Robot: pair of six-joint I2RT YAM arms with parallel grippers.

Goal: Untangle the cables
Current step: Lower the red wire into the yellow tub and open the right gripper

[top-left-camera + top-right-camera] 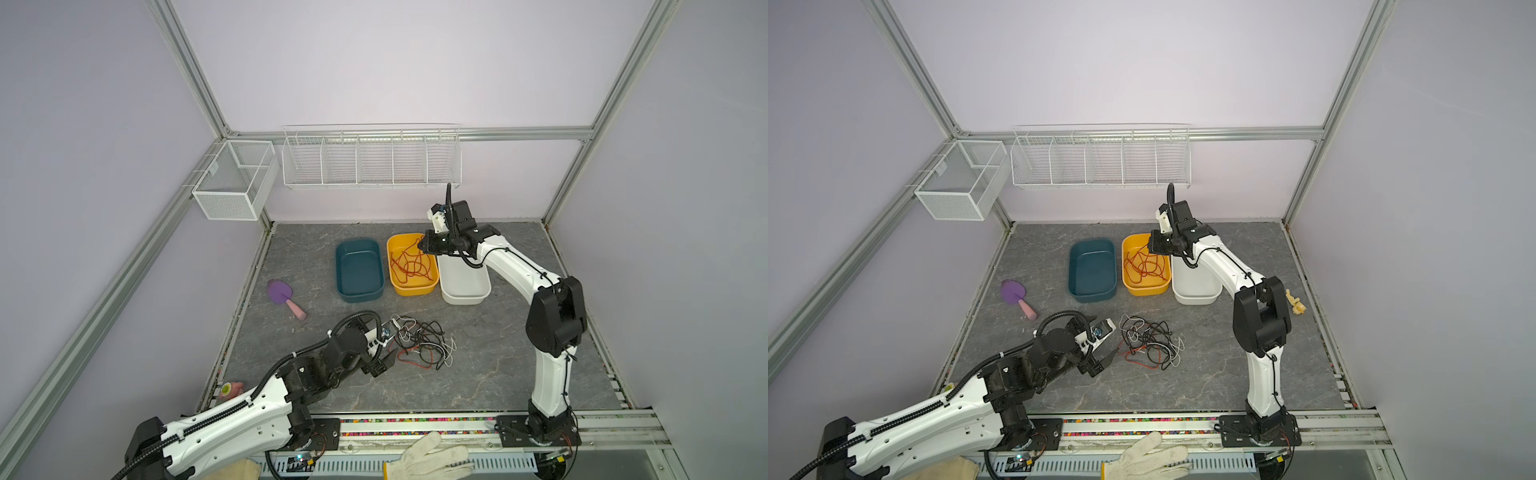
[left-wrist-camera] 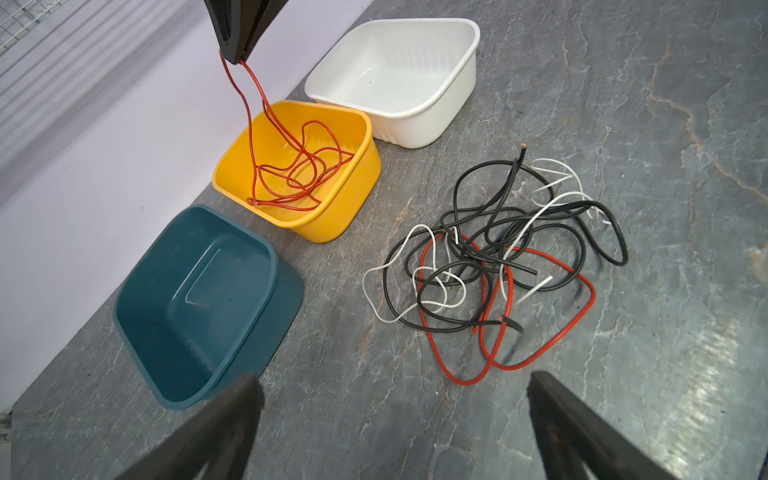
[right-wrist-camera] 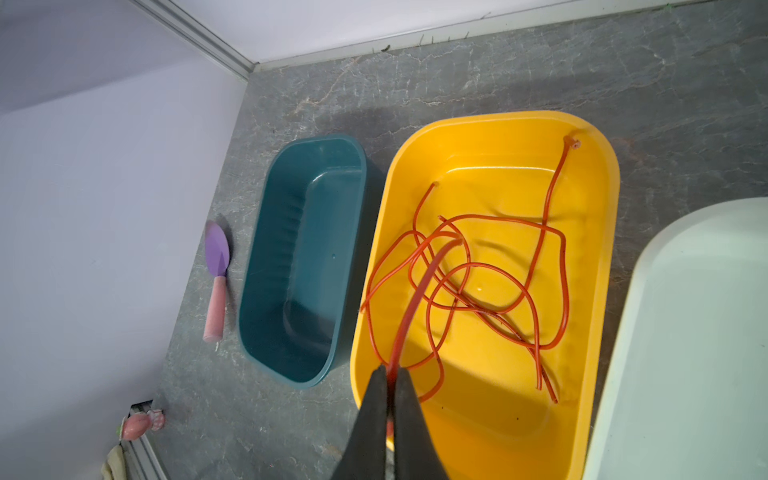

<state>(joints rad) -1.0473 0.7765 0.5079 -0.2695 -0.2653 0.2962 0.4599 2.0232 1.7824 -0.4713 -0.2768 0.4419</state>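
On my grey marbled table (image 1: pixel 498 374) three tubs stand in a row near the back wall: a teal tub (image 1: pixel 359 270), a yellow tub (image 1: pixel 415 289) just beside it, then a white tub (image 1: pixel 463 293). Left of the teal one lies a purple trowel (image 1: pixel 279 291) with a pink handle. A wire rack (image 1: pixel 371 162) hangs on the back wall, a mesh basket (image 1: pixel 232 183) on the left wall. A white work glove (image 1: pixel 428 457) lies by the front rail. At the front left edge sits a small pink thing (image 3: pixel 141 424), perhaps a toy.

Black, white, red cables (image 2: pixel 484 266) lie tangled; red-orange cables (image 2: pixel 309 162) coil inside yellow tub (image 2: pixel 353 199).
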